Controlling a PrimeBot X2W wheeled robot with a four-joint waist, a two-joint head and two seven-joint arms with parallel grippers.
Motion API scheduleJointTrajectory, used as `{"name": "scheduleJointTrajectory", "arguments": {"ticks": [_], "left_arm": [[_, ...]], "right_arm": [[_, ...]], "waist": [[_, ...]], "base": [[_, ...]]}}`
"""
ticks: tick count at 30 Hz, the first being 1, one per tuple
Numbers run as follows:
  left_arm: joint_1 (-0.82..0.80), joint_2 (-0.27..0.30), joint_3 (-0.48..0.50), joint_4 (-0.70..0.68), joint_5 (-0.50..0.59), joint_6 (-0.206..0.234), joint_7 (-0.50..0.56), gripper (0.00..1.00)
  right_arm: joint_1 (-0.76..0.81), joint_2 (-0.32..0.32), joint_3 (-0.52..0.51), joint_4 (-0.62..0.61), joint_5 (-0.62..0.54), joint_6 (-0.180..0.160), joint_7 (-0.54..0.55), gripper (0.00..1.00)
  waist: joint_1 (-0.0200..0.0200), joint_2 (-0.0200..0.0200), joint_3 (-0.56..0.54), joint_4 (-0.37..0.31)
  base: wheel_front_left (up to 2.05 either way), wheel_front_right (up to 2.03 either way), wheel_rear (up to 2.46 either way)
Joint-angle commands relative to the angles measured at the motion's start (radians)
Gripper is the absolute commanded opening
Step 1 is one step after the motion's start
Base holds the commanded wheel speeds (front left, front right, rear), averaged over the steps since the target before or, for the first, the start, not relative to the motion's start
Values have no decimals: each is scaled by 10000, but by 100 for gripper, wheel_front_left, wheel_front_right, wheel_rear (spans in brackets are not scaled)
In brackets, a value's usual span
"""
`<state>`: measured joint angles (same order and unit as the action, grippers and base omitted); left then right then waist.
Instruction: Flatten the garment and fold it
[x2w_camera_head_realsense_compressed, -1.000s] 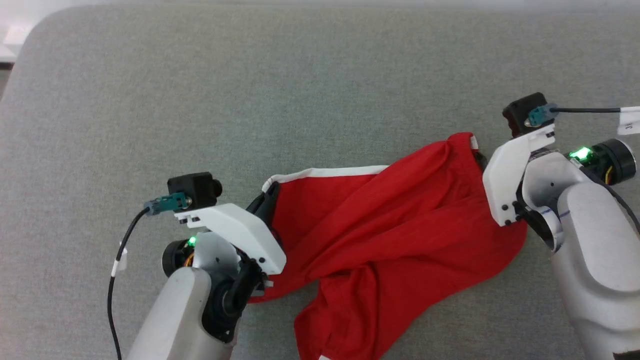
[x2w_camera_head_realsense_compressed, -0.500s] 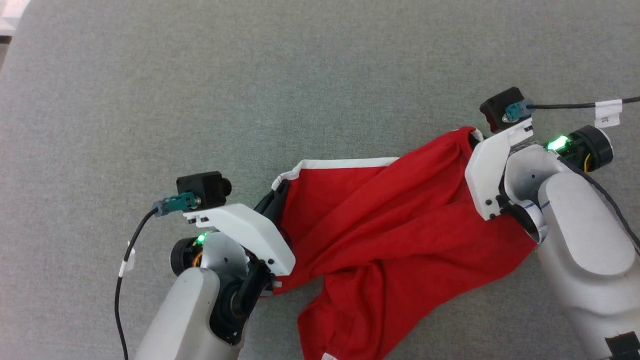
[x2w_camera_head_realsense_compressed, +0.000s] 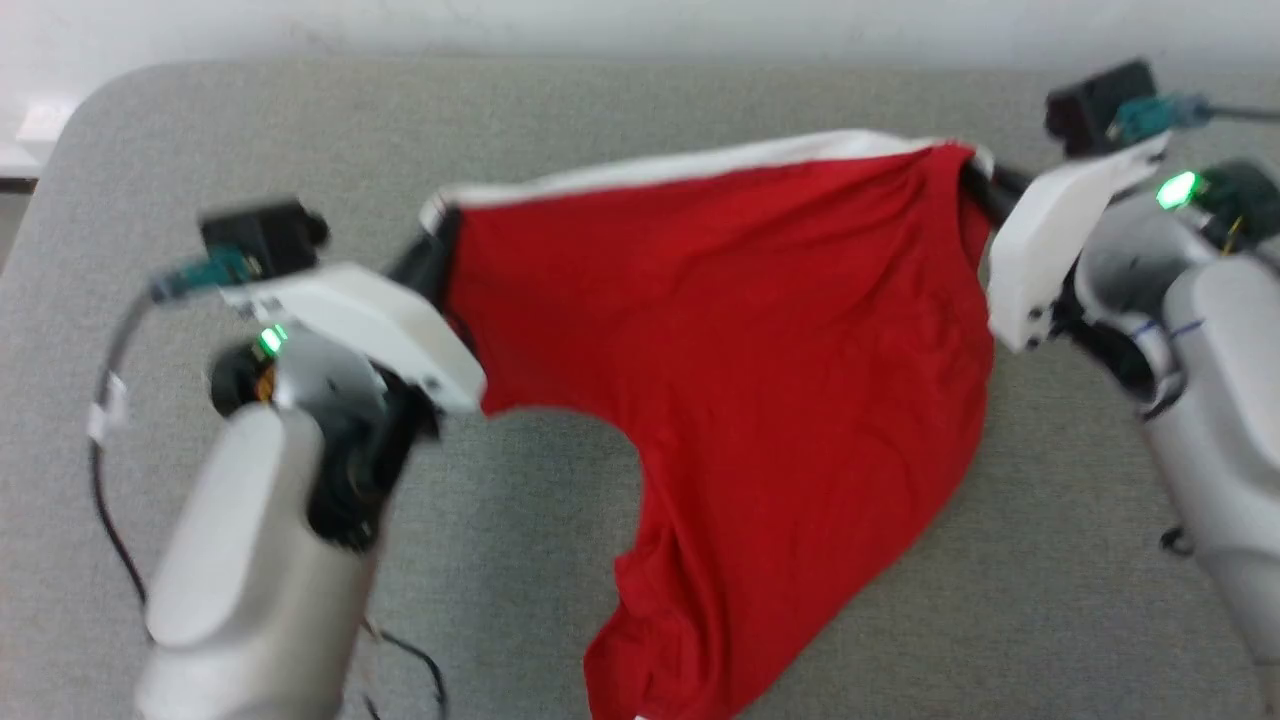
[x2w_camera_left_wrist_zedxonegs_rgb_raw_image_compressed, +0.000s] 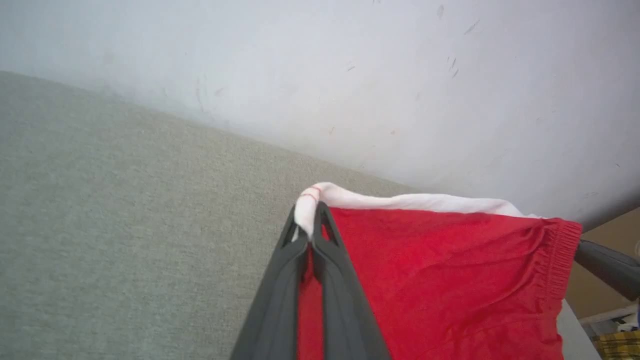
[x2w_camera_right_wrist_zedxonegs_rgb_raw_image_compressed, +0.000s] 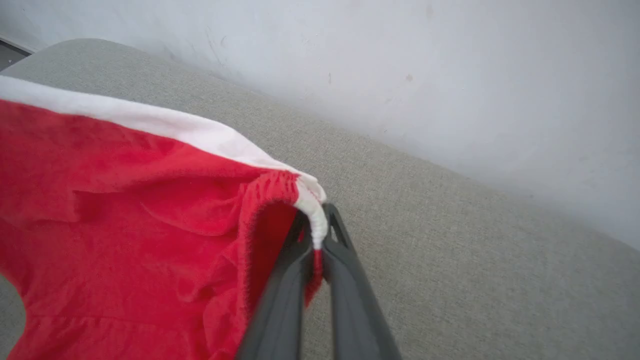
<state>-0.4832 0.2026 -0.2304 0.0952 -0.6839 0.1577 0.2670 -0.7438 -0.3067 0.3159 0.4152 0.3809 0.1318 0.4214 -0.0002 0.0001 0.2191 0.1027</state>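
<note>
- Bright red thin-fabric garment (x2w_camera_head_realsense_compressed: 730, 340) with a white band along its top edge is strung up between the two arms, across the upper middle of the head view.
- Left gripper (x2w_camera_head_realsense_compressed: 437, 235) is at the garment's upper-left corner. In the left wrist view, its two long dark fingers (x2w_camera_left_wrist_zedxonegs_rgb_raw_image_compressed: 280, 290) are pinched together on the rolled white corner of the garment (x2w_camera_left_wrist_zedxonegs_rgb_raw_image_compressed: 440, 280), so the left gripper (x2w_camera_left_wrist_zedxonegs_rgb_raw_image_compressed: 311, 220) is clamped on the fabric.
- Right gripper (x2w_camera_head_realsense_compressed: 985, 190) has the upper-right corner. Its own wrist view shows the same deal: the right gripper (x2w_camera_right_wrist_zedxonegs_rgb_raw_image_compressed: 316, 227) is closed tight on the white trim where the gathered red edge of the garment (x2w_camera_right_wrist_zedxonegs_rgb_raw_image_compressed: 125, 225) bunches up.
- The band runs pretty much taut from one corner to the other, rising a bit toward the right of the head view.
- Below the band the red cloth hangs loose. There's a curved cut-out at lower left, and one long flap trails down to the bottom centre of the frame.
- Can't tell if that flap touches the grey woven-fabric worktop (x2w_camera_head_realsense_compressed: 700, 90); the head view is quite blurry.
- Plain white wall (x2w_camera_left_wrist_zedxonegs_rgb_raw_image_compressed: 400, 75) sits along the worktop's far edge.
- A green light (x2w_camera_head_realsense_compressed: 1178, 190) glows on the right wrist at upper right.
</note>
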Motion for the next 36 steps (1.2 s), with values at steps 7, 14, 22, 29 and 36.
{"name": "scheduleJointTrajectory", "arguments": {"ticks": [7, 14, 22, 29, 36], "left_arm": [[-2600, 711, 72, 903, 536, -134, 518, 0], [-5592, 1193, 108, 2373, 1288, -60, 449, 0], [-7955, 1185, 225, 3677, 1902, -44, -1155, 0], [-8396, 851, 149, 4679, 1898, -386, -2340, 0], [-7460, 576, 104, 5158, 1558, -887, -3112, 0]], "right_arm": [[-2014, -236, -289, -396, 1572, -11, 505, 0], [-4786, 150, -634, 385, 1122, -11, -452, 0], [-7009, 1018, -1406, 2178, 191, -11, -2801, 0], [-7207, 1097, -965, 2987, 233, -11, -3556, 0], [-5856, 544, 325, 2519, 1677, -11, -3898, 0]], "waist": [[2, -1, -52, -522], [2, -1, 530, -927], [2, -1, 1205, -1178], [2, -1, 1828, -1105], [2, -1, 1889, -929]], "base": [[0, 0, 0], [0, 0, 0], [0, 0, 0], [0, 0, 0], [0, 0, 0]]}}
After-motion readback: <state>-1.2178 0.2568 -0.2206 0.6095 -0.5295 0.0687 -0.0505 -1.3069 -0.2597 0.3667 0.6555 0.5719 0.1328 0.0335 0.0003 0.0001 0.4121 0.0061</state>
